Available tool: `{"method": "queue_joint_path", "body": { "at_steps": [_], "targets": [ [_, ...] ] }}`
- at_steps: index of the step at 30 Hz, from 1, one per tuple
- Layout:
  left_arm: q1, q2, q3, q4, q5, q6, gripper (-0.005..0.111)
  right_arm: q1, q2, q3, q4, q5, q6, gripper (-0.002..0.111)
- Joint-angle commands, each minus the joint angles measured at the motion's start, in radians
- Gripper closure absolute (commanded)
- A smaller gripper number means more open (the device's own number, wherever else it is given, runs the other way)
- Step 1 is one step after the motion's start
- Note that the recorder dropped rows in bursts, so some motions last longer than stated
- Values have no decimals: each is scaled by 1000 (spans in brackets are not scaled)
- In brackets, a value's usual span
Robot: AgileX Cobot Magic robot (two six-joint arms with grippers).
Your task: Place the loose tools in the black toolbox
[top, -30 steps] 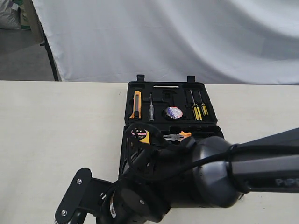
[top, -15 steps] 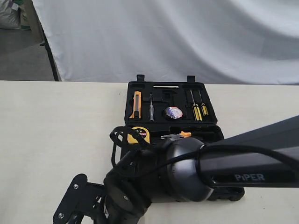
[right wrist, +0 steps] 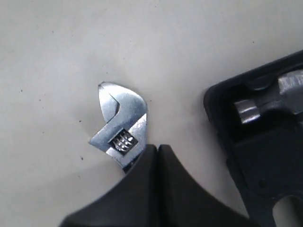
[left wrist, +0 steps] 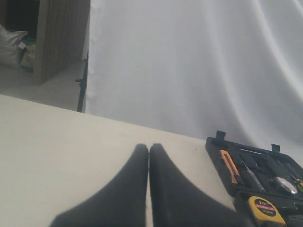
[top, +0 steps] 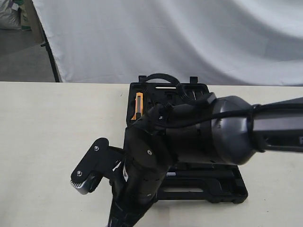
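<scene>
The silver adjustable wrench [right wrist: 120,123] lies flat on the pale table beside a corner of the black toolbox [right wrist: 265,156]. Only its head shows; its handle runs under my right gripper [right wrist: 157,147]. That gripper is shut, its fingertips meeting right beside the wrench head, with nothing visible between them. The hammer's silver head [right wrist: 265,101] rests in a recess of the toolbox. The small tape roll [left wrist: 283,184] sits in the far half of the toolbox [left wrist: 222,156]. My left gripper [left wrist: 149,147] is shut and empty over bare table, left of the case.
In the exterior view, the bulky right arm [top: 189,137] covers most of the open toolbox [top: 208,187]. An orange utility knife [top: 138,105] and a yellow tape measure [left wrist: 262,209] sit in the case. A white backdrop hangs behind the table.
The right arm has swung farther over the toolbox, now hiding the tape measure, pliers and tape roll in the exterior view. Its black wrist bracket has risen.
</scene>
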State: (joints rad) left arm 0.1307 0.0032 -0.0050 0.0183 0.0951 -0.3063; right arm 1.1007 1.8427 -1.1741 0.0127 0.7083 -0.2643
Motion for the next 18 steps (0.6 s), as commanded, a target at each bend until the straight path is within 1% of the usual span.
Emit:
{"method": "queue_joint_path", "body": {
  "at_steps": [1,3,6,8,9,10,14,18],
  "targets": [
    [25,-3,-3,4,-7,-5,106,-1,37,-4,-2,-81,210,102],
    [25,-3,-3,4,-7,-5,106,-1,55,-4,-36,-94,314,87],
    [25,-3,-3,4,-7,-5,106,-1,72,-4,-40,-82,340,62],
    [25,-3,-3,4,-7,-5,106,0,72,-10,-36,-56,338,51],
    [25,-3,-3,4,-7,-5,106,0,69,-17,-36,-35,338,47],
    [25,-3,-3,4,-7,-5,106,4,69,-25,-23,-18,327,46],
    [25,-3,-3,4,-7,-5,106,30,70,-34,14,-21,270,46],
    [25,-3,-3,4,-7,-5,106,48,95,-34,14,-25,264,46]
  ]
}}
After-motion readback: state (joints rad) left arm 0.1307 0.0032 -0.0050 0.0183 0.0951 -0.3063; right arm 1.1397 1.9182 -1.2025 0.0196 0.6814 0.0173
